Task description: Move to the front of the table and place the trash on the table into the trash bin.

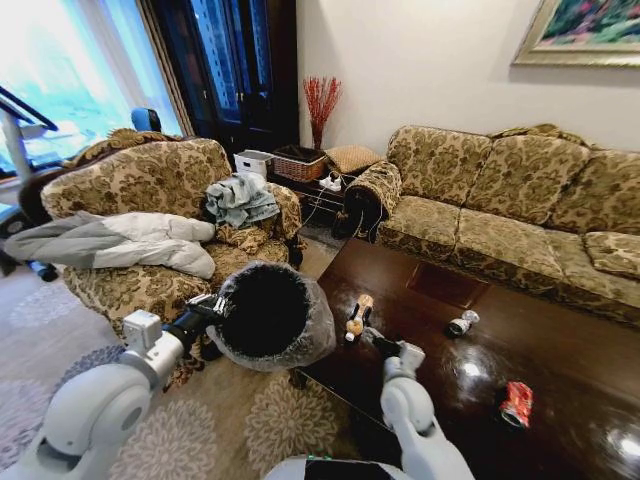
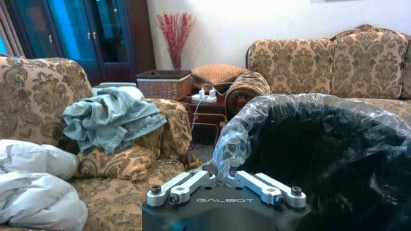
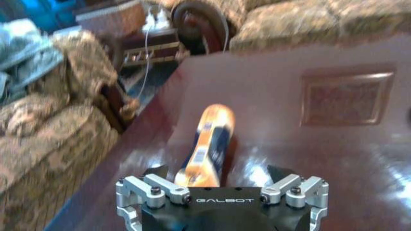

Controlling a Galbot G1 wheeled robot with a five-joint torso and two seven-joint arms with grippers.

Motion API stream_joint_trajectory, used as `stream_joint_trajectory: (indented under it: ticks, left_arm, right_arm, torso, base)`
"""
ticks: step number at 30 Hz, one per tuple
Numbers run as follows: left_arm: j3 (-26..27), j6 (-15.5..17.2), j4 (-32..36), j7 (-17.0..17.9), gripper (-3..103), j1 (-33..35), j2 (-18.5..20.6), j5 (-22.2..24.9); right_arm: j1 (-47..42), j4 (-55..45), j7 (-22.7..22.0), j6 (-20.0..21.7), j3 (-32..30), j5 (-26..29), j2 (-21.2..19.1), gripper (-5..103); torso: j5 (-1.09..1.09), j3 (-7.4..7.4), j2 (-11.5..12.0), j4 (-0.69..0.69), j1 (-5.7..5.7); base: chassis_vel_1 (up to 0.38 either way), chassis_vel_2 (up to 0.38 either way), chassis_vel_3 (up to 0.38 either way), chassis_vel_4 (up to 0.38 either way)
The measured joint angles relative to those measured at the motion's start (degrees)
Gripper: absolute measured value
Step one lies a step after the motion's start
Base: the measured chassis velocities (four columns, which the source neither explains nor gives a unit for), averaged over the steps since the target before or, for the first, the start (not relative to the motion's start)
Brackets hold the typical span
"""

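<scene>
You had a patterned sofa (image 1: 500, 190) at the far right under a framed painting (image 1: 580, 30) on a plain pale wall (image 1: 400, 60). At the left stood a matching armchair (image 1: 150, 200) heaped with clothes, daylight coming through the window (image 1: 60, 70) behind it. A floral carpet (image 1: 230, 420) covered the near floor.

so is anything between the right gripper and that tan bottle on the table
Nothing visible. The right gripper is open just short of the tan bottle, which lies on the table in line with the gap between its fingers.
</scene>
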State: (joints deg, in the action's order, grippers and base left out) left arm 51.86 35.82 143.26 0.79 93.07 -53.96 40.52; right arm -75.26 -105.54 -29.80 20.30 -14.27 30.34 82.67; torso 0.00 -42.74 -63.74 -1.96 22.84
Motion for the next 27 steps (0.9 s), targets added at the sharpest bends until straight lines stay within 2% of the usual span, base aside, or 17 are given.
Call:
stream_joint_trajectory:
  ticks: [4,13,27]
  left_arm:
    - [-0.35,-0.03,0.01,0.2,4,-1.16,0.79,0.98]
    - [-0.84,-0.04,0.01,0.53,4,-4.94,3.02,3.44]
    - [-1.68,-0.15,-0.84,0.35,4,-7.67,4.04,5.13]
  right_arm:
    - [3.53,5.0,-0.03,0.29,1.42,0.04,0.72,100]
    - [10.06,13.22,0.11,0.37,3.39,0.09,1.66,100]
    - [14.05,19.8,-1.41,0.8,2.91,0.62,3.05,100]
  torso:
    - [0.0,0.0,0.0,0.04,0.0]
    - [0.0,0.0,0.01,0.04,0.0]
    - [0.0,0.01,0.01,0.04,-0.01]
  base:
    - [0.0,0.0,0.0,0.0]
    - [0.0,0.0,0.0,0.0]
    - [0.0,0.0,0.0,0.0]
